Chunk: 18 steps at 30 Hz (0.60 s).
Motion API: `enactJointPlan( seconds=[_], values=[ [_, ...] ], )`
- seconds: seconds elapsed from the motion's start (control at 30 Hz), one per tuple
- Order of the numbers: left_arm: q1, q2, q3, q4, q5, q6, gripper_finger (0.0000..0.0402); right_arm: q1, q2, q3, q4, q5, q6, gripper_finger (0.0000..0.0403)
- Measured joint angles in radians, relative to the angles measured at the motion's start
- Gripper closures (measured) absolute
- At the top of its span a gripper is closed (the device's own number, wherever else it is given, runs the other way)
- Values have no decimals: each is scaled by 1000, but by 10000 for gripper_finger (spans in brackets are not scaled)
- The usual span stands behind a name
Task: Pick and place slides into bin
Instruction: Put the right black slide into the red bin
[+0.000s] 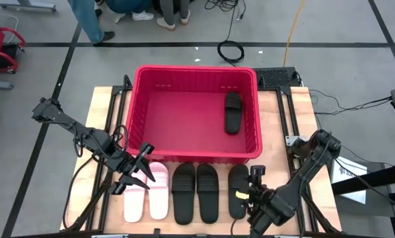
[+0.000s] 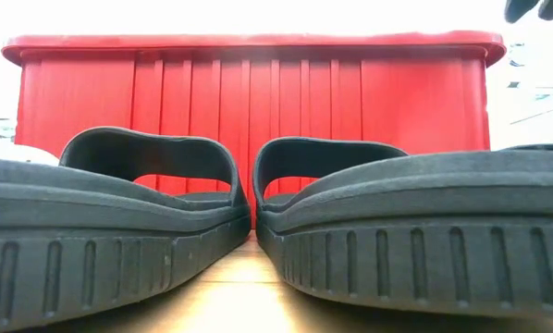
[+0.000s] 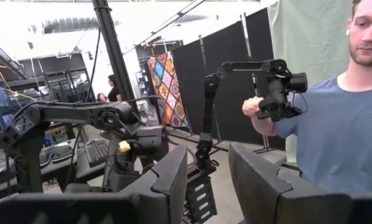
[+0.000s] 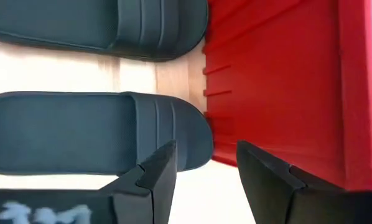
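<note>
The red bin (image 1: 196,82) stands at the table's middle and far side, with one black slide (image 1: 232,111) lying flat in its right part. Two pink slides (image 1: 146,193) and three black slides (image 1: 195,193) lie side by side on their soles along the near edge. My left gripper (image 1: 134,172) is open above the pink slides' far ends, and its wrist view looks out into the room. My right gripper (image 4: 204,165) is open and empty above the toe end of the rightmost black slide (image 4: 99,134), close to the bin's near wall (image 4: 267,81).
The bin's near wall (image 2: 258,120) rises just behind the row of slides, leaving a narrow strip of table between them. A person (image 3: 335,124) stands in the room beyond the table, holding another robot arm. More people's legs (image 1: 92,20) show past the far edge.
</note>
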Motion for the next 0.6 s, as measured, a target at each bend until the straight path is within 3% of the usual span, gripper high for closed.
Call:
enactJointPlan(
  seconds=[0.17,0.6],
  values=[
    [0,0,0,0,0,2,275,11,22,12,-27,14,10,248],
    [0,0,0,-3,0,-30,275,-6,22,12,119,-119,-105,248]
  ],
)
